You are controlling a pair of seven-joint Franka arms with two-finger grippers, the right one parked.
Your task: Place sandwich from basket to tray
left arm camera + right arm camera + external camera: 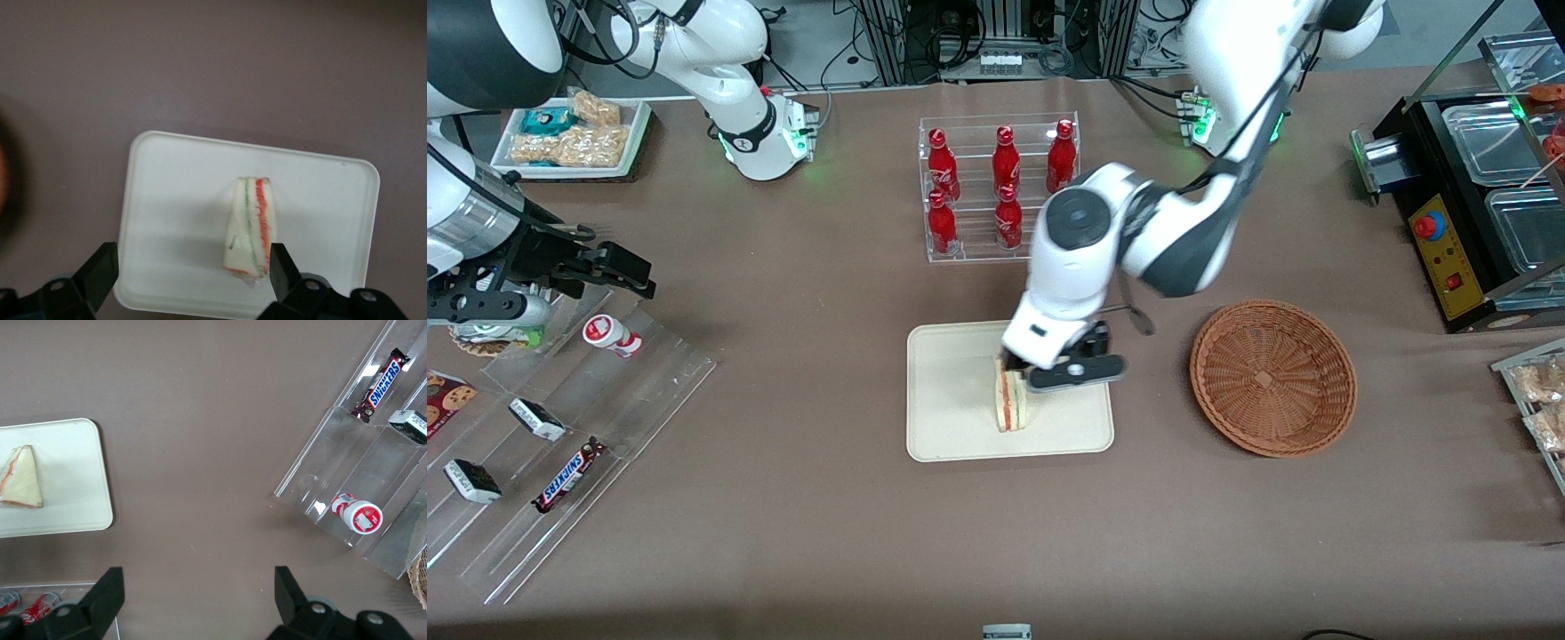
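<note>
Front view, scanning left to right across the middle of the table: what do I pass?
Clear acrylic rack with the Snickers bar → cream rectangular tray → triangular sandwich standing on it → open left gripper high above the tray → empty reddish-brown wicker basket.

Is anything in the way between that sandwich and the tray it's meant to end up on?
Nothing visible: the sandwich already sits on the tray, and the basket is empty. The gripper hangs open high above the tray.

White glossy arm (1138, 222) with grey round joint cap, black cable, green base light, black pincer (190, 277) fingers
</note>
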